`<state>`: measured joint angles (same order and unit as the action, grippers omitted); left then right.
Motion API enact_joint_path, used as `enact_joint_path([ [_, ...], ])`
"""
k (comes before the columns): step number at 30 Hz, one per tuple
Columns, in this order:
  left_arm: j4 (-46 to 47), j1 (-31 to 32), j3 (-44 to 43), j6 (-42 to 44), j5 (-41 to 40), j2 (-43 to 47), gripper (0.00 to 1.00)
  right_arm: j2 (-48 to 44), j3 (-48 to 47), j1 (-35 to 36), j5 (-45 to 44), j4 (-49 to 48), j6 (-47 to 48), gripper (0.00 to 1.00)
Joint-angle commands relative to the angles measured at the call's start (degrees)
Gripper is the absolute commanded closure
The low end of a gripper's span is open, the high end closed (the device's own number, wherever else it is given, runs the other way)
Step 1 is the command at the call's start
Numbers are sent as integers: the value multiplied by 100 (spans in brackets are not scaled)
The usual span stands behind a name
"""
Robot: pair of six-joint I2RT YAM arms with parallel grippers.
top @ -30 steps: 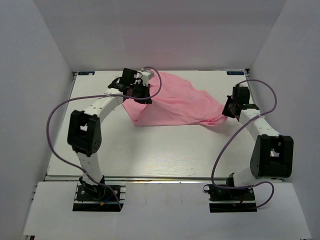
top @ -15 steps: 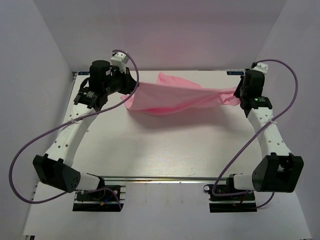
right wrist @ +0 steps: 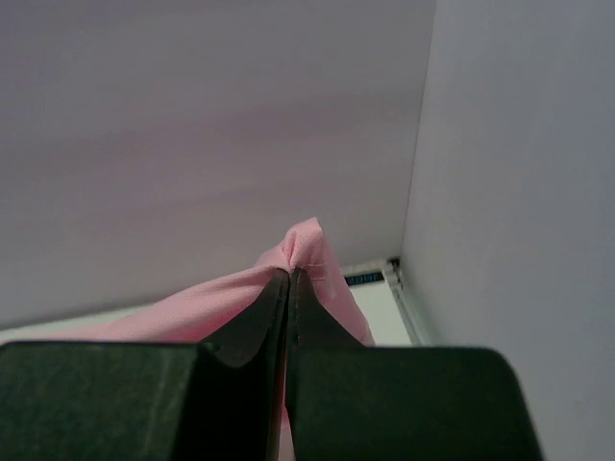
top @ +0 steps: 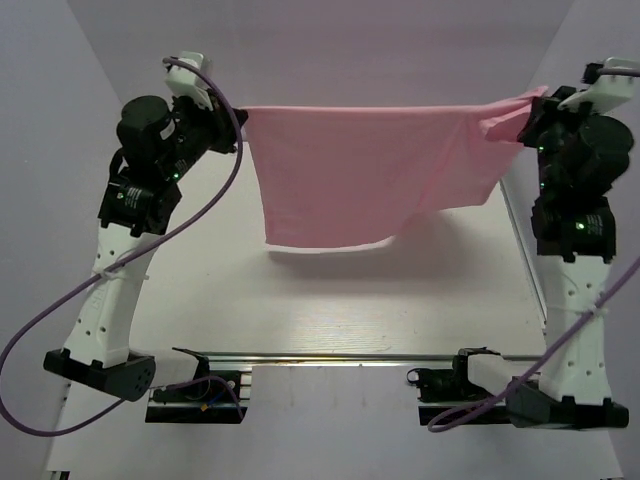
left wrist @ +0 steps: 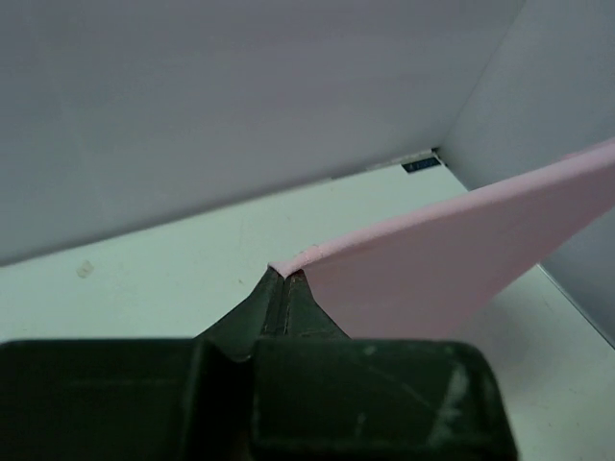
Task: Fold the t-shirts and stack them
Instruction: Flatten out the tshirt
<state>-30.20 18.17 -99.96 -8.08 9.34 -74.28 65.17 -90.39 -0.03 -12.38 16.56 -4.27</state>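
Note:
A light pink t-shirt [top: 360, 170] hangs stretched in the air between both arms, its lower edge close to the white table [top: 300, 300]. My left gripper [top: 238, 112] is raised high at the left and shut on the shirt's left top corner [left wrist: 293, 259]. At the upper right, my right gripper [top: 522, 108] is shut on the right top corner [right wrist: 303, 245], which bunches above the fingertips. The top edge runs taut and almost level. The shirt's right side hangs shorter than its left.
White walls enclose the table at the back [top: 380, 70], left [top: 60, 150] and right [top: 600, 50]. Both arms stand tall near the side walls, purple cables [top: 60, 300] looping from them. A metal rail [top: 330, 356] runs along the near edge.
Both arms rose and spread apart, lifting the shirt off the table. It went from a sagging strip to a taut hanging sheet.

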Motion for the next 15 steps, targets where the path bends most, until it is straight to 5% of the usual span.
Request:
enact_joint_path([
  [1,-83,-60,-680,228,-564,397,100,-442,-698,-93,218,-293,653,100],
  [7,-136,-60,-1323,509,-1178,818,100,-908,-1340,-85,61,-468,1227,100],
  [15,-250,-60,-1745,685,-882,1328,100,-1559,-1754,-93,280,-654,1526,100],
])
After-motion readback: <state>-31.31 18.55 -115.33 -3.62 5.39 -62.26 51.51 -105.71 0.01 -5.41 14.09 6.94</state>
